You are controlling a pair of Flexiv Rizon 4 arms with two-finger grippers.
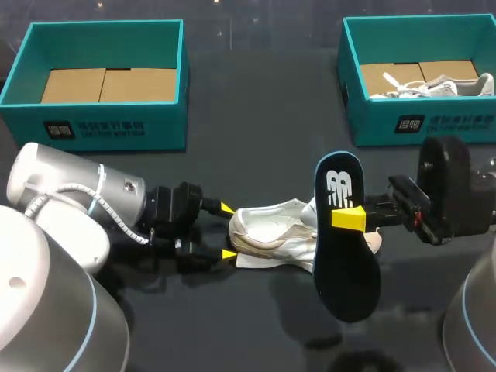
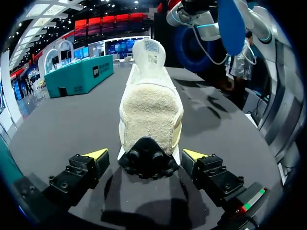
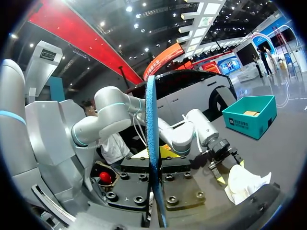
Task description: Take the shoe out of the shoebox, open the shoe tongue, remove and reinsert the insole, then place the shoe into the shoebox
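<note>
One teal shoebox point(image 1: 101, 124) sits at the desk's point(image 1: 256, 333) 11 o'clock and a second shoebox point(image 1: 422, 124) at 1, with the white shoe point(image 1: 271, 232) lying mid-desk. At the shoe's 3 o'clock the right claw point(image 1: 349, 219) is clamped on the pulled-out insole point(image 1: 345, 271). At 9 o'clock the left claw point(image 1: 227, 231) stands apart around the heel, apparently to steady it for reinsertion.

The jaws stand open, their yellow fingertips point(image 2: 97, 154) one on each side of the heel of a white shoe point(image 2: 150, 103), each with a gap to it. The shoe sits upright on the dark counter point(image 2: 67, 120), heel nearest. A cream fuzzy patch covers the heel, and the tongue point(image 2: 149, 51) stands up at the far end. A black knob point(image 2: 146, 159) sits between the fingers, just before the heel's base. Far off to the left, a teal shoebox point(image 2: 79, 75) rests on the counter. Far to the right, a blue insole point(image 2: 231, 24) is up in the air beside my right arm point(image 2: 199, 26).
</note>
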